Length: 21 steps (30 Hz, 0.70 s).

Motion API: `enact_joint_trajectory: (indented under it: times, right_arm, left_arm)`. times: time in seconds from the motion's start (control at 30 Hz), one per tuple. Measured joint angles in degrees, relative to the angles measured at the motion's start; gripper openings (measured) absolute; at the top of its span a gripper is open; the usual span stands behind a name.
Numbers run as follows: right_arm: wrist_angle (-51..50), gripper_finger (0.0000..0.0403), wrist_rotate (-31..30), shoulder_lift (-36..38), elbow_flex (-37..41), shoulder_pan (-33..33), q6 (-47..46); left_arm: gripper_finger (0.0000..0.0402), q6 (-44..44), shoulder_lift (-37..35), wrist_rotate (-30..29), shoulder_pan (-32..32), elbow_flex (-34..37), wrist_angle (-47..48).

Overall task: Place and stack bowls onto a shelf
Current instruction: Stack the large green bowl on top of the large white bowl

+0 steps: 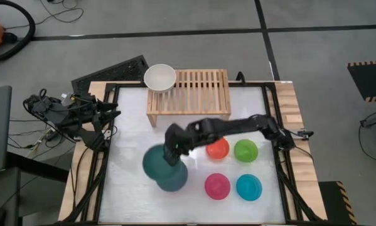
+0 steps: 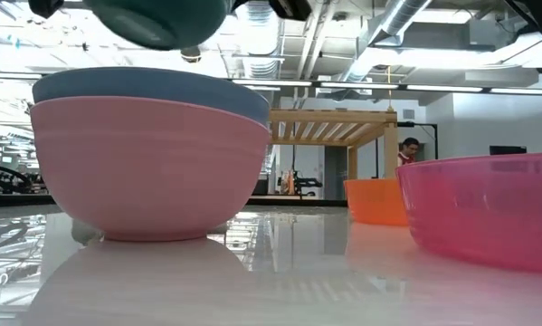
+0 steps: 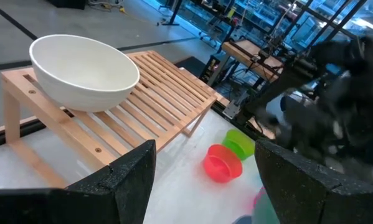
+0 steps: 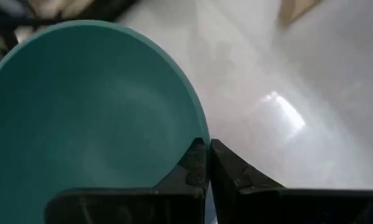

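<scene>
My right pincer [image 4: 206, 163] is clamped on the rim of the teal bowl [image 1: 157, 161], which I hold lifted above the slate-blue bowl [image 1: 174, 180] nested in the pink bowl [image 2: 148, 167] on the worktop [image 1: 131, 125]. My left pincer [image 3: 202, 180] waits wide apart and empty at the worktop's left edge. The cream bowl [image 1: 159, 77] sits on the left end of the shelf [image 1: 200, 91] at the far side.

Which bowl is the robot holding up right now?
Look at the white table in front of the wooden shelf. Near its middle, the right gripper pinches the rim of a big teal bowl, lifted above the slate-blue and pink stack. It is the only teal one, and the only bowl in a gripper.
</scene>
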<state>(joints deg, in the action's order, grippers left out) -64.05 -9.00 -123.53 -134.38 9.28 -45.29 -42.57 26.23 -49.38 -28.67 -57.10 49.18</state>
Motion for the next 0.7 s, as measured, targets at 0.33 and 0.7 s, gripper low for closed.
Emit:
enact_joint_trajectory:
  times: [0.33,0.7]
  right_arm:
    - [6.9,0.0026,-2.9,5.76,-0.66,-13.76,4.07]
    - [23.7,0.0026,-0.04,5.11,-0.64,-27.63,8.45]
  left_arm:
    - [0.0256,-0.66,0.0,0.04,-0.02,0.0,0.05]
    - [0.0256,-1.26,0.0,-2.27,-0.02,0.0,0.46]
